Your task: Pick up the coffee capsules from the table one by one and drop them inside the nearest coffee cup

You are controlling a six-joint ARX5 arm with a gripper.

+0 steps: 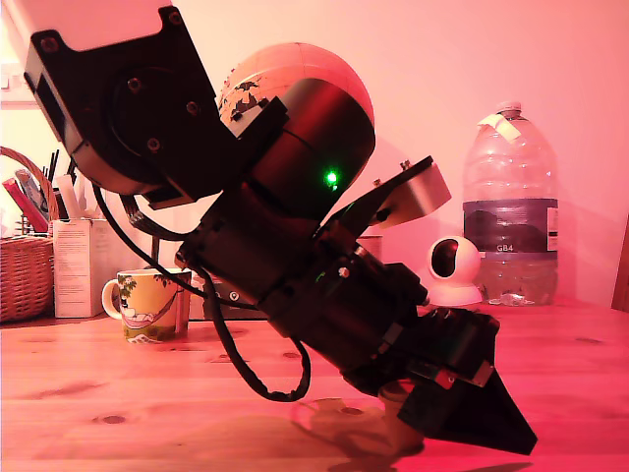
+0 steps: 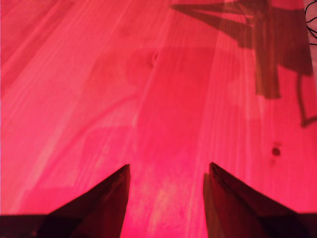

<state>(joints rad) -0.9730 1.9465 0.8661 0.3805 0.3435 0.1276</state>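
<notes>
The claw (image 2: 166,173) hangs low over the worktop (image 2: 74,74), fingers apart, nothing between them. A small brown capsule shows partly under the claw in the exterior view, none in the wrist view. The mug (image 1: 149,304) stands far off at the exterior view's left. Likely still searching: next it must line up with the capsule.

Only one legible mark: "GB4" in pale characters on the dark label band of the big clear plastic bottle (image 1: 509,202), standing on the table (image 1: 118,413) well behind the gripper (image 1: 472,418), toward the exterior view's right. Other print on that label is too small to read. The coffee cup (image 1: 147,305), far behind the gripper toward the exterior view's left, carries a palm-tree picture, no readable words. The white carton (image 1: 84,265) beside it shows no legible print. Wrist view: no text.
</notes>
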